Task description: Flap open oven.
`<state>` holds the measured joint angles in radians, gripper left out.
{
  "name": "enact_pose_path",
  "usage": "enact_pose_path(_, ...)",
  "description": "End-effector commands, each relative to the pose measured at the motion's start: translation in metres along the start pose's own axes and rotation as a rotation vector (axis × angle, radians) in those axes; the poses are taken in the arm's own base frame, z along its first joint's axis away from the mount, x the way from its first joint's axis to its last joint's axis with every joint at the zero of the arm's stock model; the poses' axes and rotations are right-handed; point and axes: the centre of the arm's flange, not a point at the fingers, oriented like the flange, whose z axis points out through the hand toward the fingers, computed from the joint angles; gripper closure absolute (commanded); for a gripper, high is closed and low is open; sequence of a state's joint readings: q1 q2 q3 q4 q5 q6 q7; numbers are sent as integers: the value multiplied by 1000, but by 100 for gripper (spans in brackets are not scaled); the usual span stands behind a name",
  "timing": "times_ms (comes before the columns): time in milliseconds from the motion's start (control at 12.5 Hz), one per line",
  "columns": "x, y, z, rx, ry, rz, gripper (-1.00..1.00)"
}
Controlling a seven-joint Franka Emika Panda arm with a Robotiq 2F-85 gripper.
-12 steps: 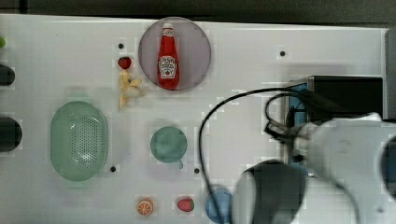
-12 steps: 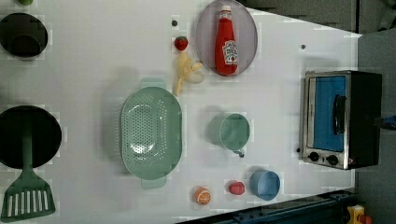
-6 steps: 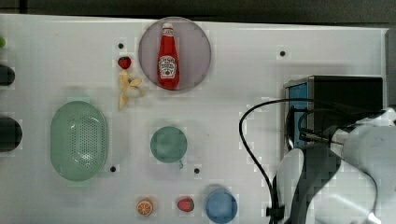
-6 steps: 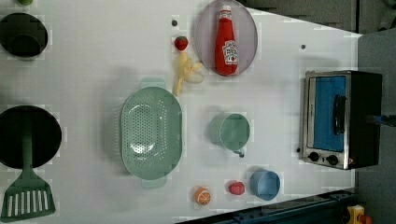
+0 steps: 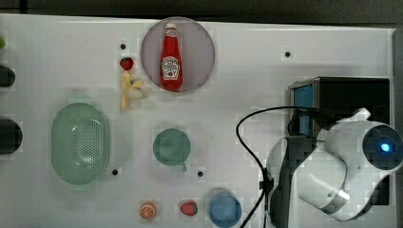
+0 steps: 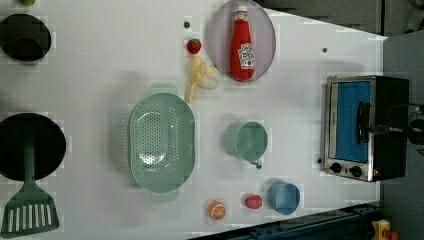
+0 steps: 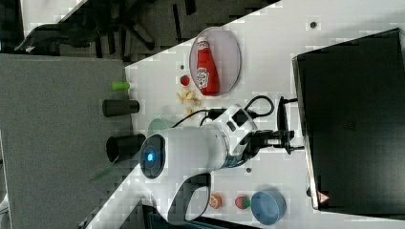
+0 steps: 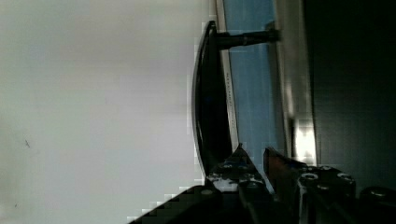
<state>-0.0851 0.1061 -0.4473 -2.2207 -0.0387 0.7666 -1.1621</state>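
The oven (image 6: 387, 100) stands at the left view's right, its blue glass door (image 6: 350, 120) shut, with two dark knobs (image 6: 345, 169) beside it. In the wrist view the black bar handle (image 8: 208, 107) runs in front of the blue glass (image 8: 252, 79). My gripper (image 8: 254, 151) sits at the handle's end, its fingers a narrow gap apart, one fingertip (image 8: 239, 156) just behind the bar. Nothing shows between the fingers. In the right view the gripper (image 7: 288, 141) reaches the oven's front edge (image 7: 302, 119). In the top view the white arm (image 5: 342, 166) covers the oven's front.
A ketchup bottle (image 5: 170, 61) lies on a round plate (image 5: 199, 47). A green colander (image 5: 80, 142), green cup (image 5: 171, 146), blue bowl (image 5: 225, 209), orange (image 5: 148, 210), strawberries (image 5: 188, 208) and banana (image 5: 129, 90) sit on the white table. A black cable (image 5: 247, 142) loops from the arm.
The arm has swung toward the top view's right, onto the oven's front. In the left view the gripper has come in from the right edge to the handle. The door stays shut.
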Motion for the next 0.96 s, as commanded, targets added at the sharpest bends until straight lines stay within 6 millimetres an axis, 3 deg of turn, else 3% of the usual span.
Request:
enact_pose_path(80,2,0,-1,-21,67,-44,65)
enact_pose_path(400,8,-10,19,-34,57,-64,65)
enact_pose_path(960,18,-65,27,-194,9,-108,65)
